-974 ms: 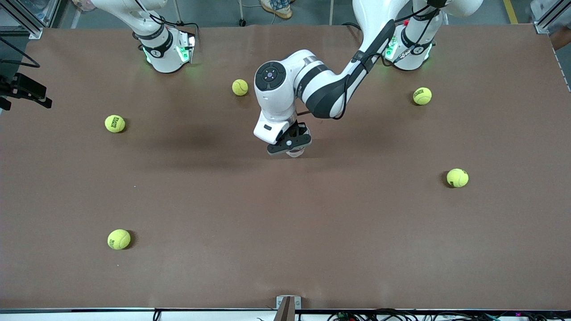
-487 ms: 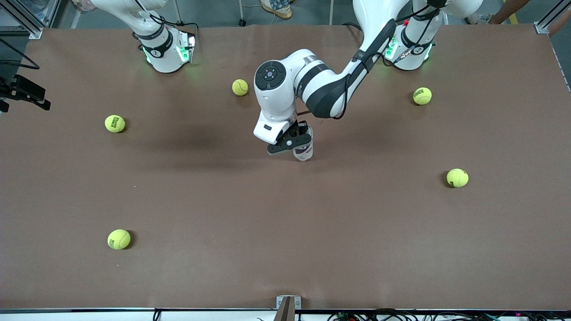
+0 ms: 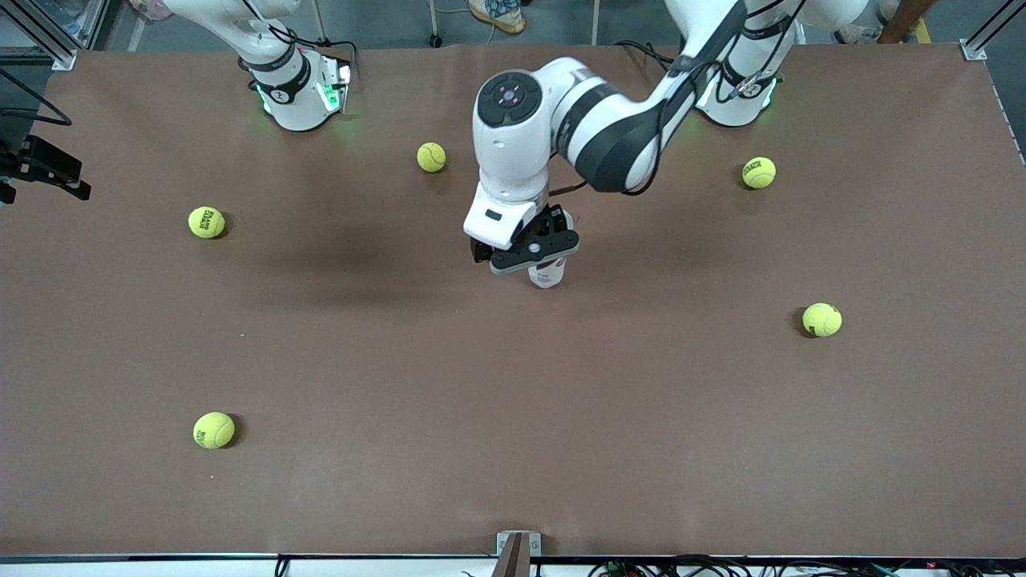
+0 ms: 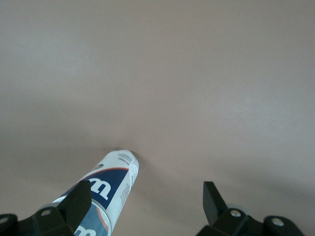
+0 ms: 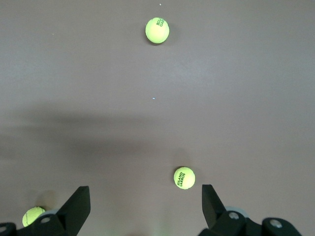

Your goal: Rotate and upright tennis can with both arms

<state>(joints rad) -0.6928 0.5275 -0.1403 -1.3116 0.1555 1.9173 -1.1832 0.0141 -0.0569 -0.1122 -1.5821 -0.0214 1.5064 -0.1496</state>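
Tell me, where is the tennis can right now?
The tennis can stands upright near the table's middle, right under the left tool, whose fingers are open. The nearest tennis ball lies farther from the front camera.

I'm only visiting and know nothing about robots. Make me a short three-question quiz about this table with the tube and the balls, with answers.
1. True or false: the tennis can lies flat on the table.
2. How many tennis balls lie loose on the table in the front view?
3. What is the left gripper doing? A) squeezing the can. B) open above the can, fingers spread. C) holding a ball.

Key
1. False. The can stands upright under the left gripper.
2. Five, all apart from the can.
3. B. In the left wrist view the can stands beside one finger, not pinched between the two. The right gripper waits open, up over the right arm's end of the table.
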